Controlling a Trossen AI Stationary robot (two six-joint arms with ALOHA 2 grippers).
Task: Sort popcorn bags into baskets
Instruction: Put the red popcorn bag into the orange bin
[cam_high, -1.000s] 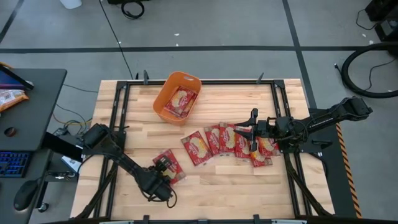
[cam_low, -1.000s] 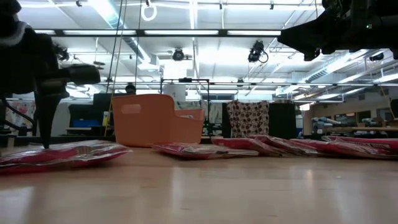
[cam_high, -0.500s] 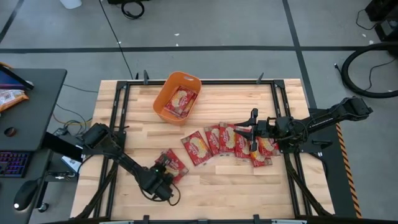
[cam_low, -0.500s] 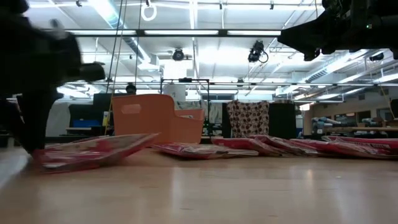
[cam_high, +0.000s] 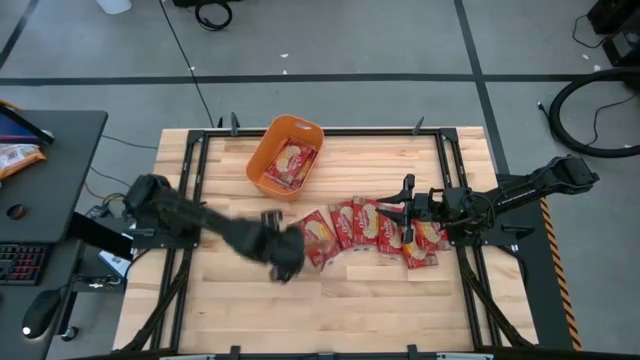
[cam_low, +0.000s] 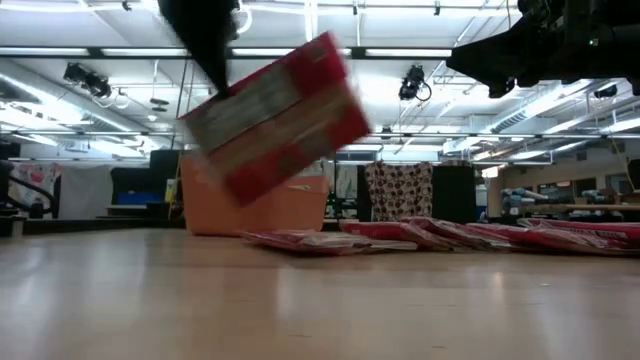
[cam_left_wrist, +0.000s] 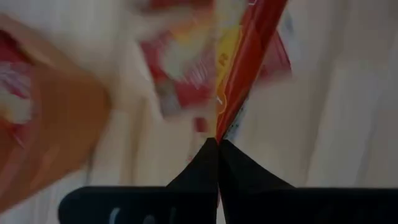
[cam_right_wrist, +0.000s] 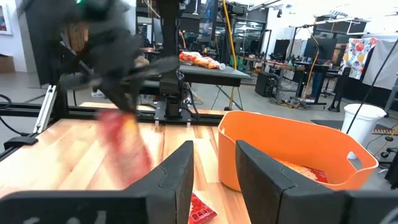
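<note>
Hanging edge-on from left pincer (cam_left_wrist: 217, 144): popcorn bag (cam_low: 275, 115), seemingly airborne.

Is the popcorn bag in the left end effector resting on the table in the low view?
No, the popcorn bag hangs tilted in the air, well above the table.

Light wooden plank tabletop (cam_high: 380, 300) inside black metal frame (cam_high: 330, 131). Dark desk (cam_high: 50, 170) beside table's left edge; orange-and-white snack packet (cam_high: 14, 157) on it, black keyboard (cam_high: 20, 265) and black mouse (cam_high: 36, 313) nearby. Grey floor with black tape lines (cam_high: 330, 78); black coiled cable (cam_high: 592, 115) beyond the table's right edge. White bin (cam_right_wrist: 363, 124) in room behind. Patterned cloth (cam_low: 397, 190) hanging in background.
</note>
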